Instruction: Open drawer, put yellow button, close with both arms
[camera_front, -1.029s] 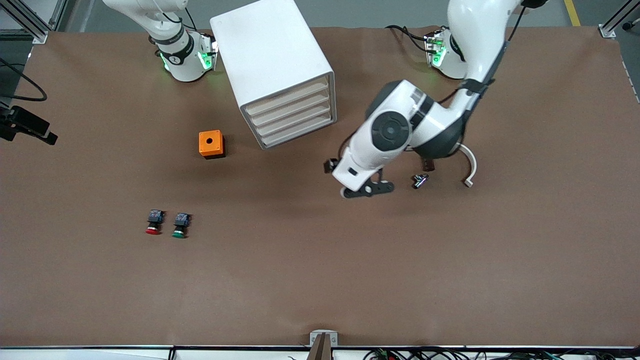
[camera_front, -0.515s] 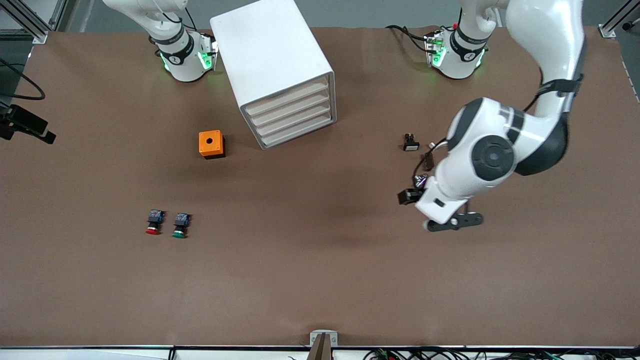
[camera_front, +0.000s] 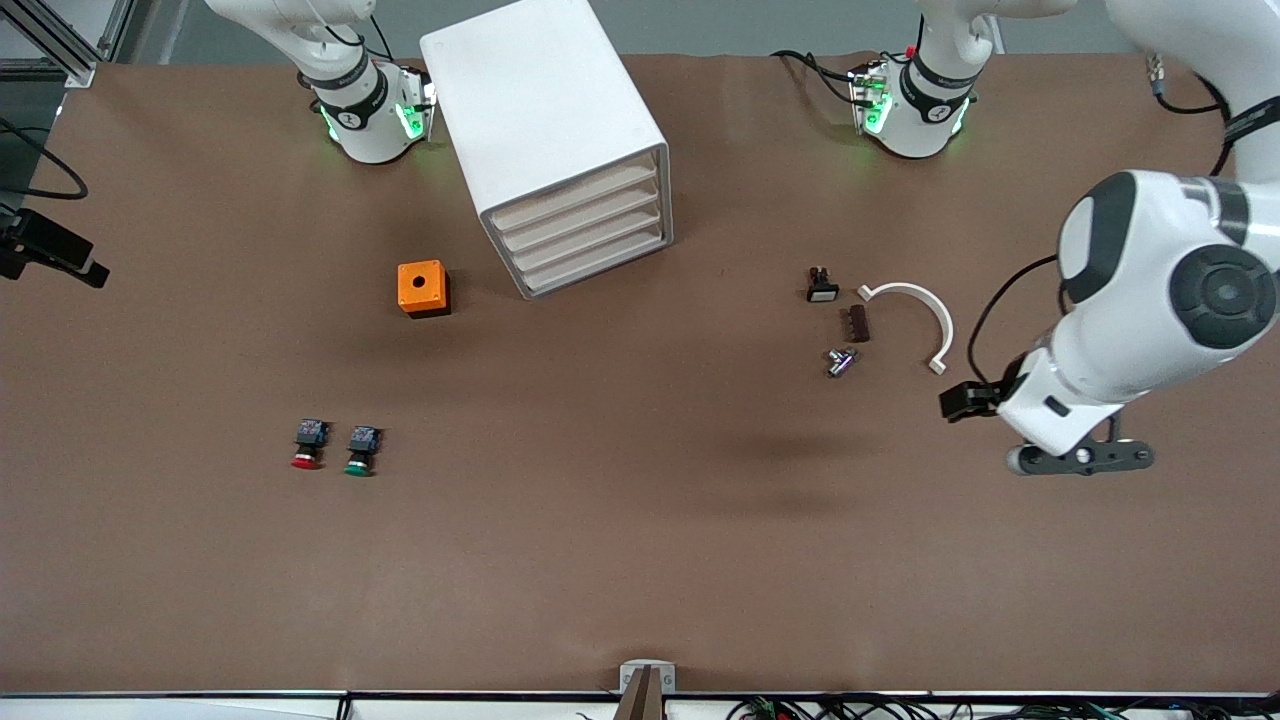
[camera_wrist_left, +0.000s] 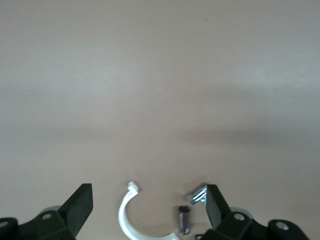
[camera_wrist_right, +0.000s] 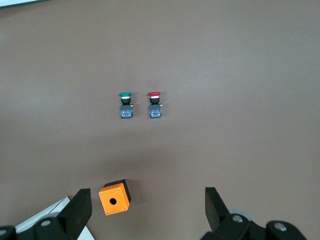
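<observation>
The left gripper (camera_front: 1080, 458), claw spread and empty, has swung from beside the cabinet (camera_front: 540, 110) to its own end of the table. The right gripper (camera_wrist_right: 147, 212), also spread, waits high at the left edge of the table. The drawer (camera_front: 575, 198) is shut. We see no yellow button and judge it stowed.

A brown-covered table (camera_front: 620, 560) fills the view, with grey floor (camera_front: 720, 25) along its top edge.

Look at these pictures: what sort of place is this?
Probably a robotics lab bench: two robot arms bolted to a brown table, a white drawer cabinet, push-buttons and small parts laid out.
</observation>
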